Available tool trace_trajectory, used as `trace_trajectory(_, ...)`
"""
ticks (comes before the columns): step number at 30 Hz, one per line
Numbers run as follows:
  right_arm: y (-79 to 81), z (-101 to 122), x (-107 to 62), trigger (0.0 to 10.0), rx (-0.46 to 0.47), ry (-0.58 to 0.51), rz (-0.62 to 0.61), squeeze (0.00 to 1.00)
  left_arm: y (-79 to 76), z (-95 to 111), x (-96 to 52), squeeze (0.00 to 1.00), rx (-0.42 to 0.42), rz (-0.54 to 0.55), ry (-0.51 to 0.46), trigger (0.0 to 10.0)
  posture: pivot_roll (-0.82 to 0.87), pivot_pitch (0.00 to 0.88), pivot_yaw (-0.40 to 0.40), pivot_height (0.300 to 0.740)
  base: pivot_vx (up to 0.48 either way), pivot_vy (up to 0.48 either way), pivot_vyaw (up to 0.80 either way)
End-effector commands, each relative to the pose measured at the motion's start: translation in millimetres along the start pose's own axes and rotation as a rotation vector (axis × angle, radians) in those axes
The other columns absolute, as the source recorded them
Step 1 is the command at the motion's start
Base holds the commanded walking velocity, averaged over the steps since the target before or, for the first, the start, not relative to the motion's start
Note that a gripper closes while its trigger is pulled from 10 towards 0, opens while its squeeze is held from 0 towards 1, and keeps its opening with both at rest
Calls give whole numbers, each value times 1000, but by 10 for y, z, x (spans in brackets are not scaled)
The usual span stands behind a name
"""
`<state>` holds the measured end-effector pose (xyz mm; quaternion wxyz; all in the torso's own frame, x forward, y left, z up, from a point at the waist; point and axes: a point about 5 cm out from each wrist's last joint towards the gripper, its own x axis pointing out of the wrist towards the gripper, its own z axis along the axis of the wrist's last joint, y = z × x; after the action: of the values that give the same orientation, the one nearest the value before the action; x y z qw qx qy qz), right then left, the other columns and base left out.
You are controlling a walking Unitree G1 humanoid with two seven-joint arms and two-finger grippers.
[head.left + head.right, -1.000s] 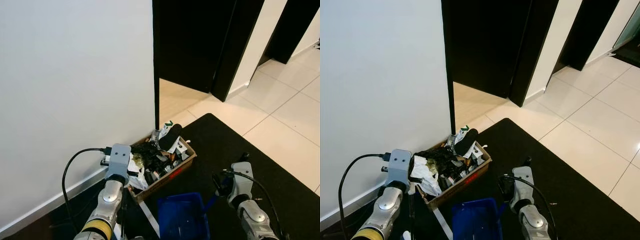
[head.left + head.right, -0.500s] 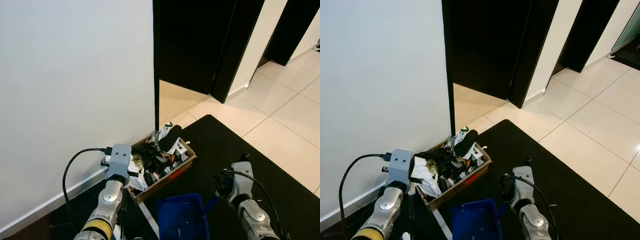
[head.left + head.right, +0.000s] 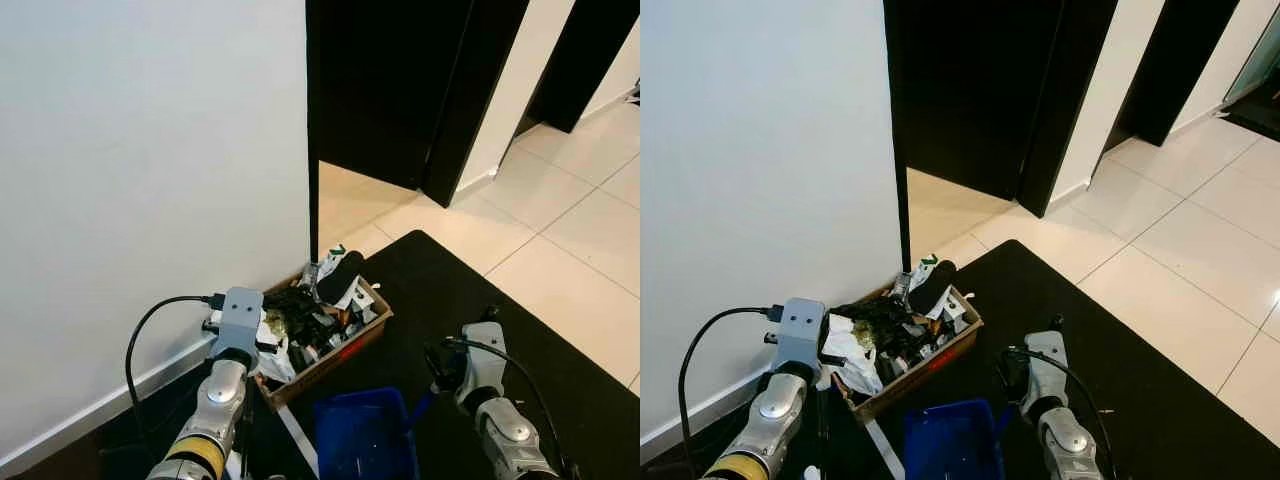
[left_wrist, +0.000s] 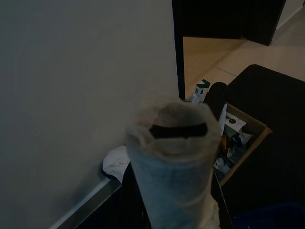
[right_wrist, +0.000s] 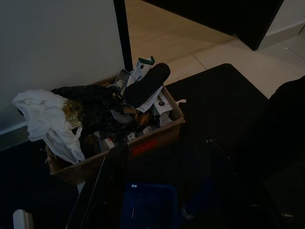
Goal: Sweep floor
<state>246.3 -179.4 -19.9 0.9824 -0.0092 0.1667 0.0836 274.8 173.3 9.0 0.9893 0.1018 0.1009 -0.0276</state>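
An overfilled brown cardboard box of rubbish [image 3: 322, 322] is seen against the white wall [image 3: 150, 180], at the edge of a black floor mat [image 3: 470, 290] beside an open dark doorway [image 3: 390, 80]. A blue plastic dustpan [image 3: 366, 435] is held low just in front of the box on the robot's right side, its blue handle [image 3: 421, 405] running toward the right gripper [image 5: 162, 191]; whether those fingers are clamped on it cannot be told from the dim wrist view. In the left wrist view a pale, cloth-wrapped round shaft [image 4: 174, 157], judged to be the broom handle, is seen rising from the left gripper [image 4: 169, 210], though the fingers are hidden and their grip cannot be confirmed; a white strip [image 3: 298, 436], possibly part of the same tool, is seen slanting down beside the dustpan. Risk is judged to lie in the box's heaped contents: a white plastic bag [image 5: 45, 119] and a black shoe-like item [image 3: 339, 274] are piled above the rim, and anything tipped in carelessly could be shed onto the mat or the beige tiles [image 3: 560, 230]. The box could also be knocked by the shaft, or the black cable [image 3: 150, 335] looping off the left wrist snagged.
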Motion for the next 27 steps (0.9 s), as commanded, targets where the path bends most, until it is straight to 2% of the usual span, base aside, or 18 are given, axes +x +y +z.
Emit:
trace_trajectory(1, -24, -17, -2, 10000, 12, 17, -14, 0, 16, -299, -151, 0, 18, -9, 150, 10000, 72, 0, -23, 740, 0, 0, 0)
trace_trajectory(27, -22, -9, 11, 10000, 12, 18, -17, 0, 25, -294, -140, 0, 18, -3, 150, 10000, 73, 0, -21, 740, 0, 0, 0)
